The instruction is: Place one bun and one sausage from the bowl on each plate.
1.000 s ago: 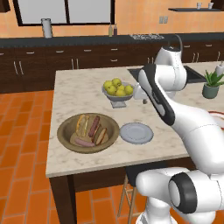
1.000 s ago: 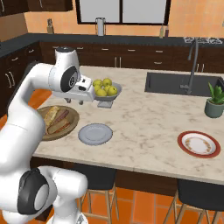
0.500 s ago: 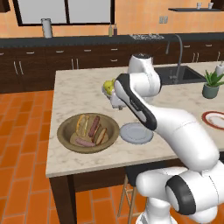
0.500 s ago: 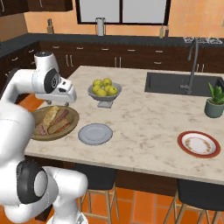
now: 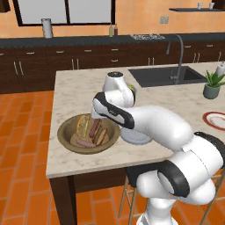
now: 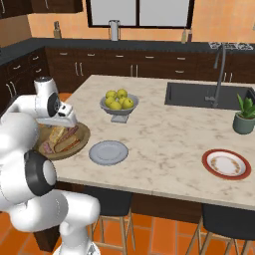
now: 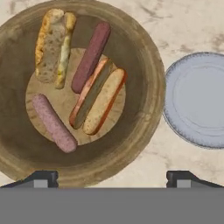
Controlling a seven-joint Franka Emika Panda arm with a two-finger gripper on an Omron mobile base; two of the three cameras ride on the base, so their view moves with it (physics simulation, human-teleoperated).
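**Pincer wide over bowl, nothing held**

I see the pincer (image 7: 112, 177) spread wide and empty, its tips up in the air above the bowl (image 7: 140, 131). Inside the bowl lie two buns (image 7: 52, 43) (image 7: 98, 101) and two sausages (image 7: 91, 57) (image 7: 53, 123), none lifted. The grey-blue plate (image 7: 199, 103) sits bare just beside the bowl on the surface (image 6: 164, 134). The red-rimmed plate (image 6: 226, 164) lies well apart, near the sink (image 6: 209, 94). A fruit bowl (image 6: 118, 103) stands behind the grey-blue plate.
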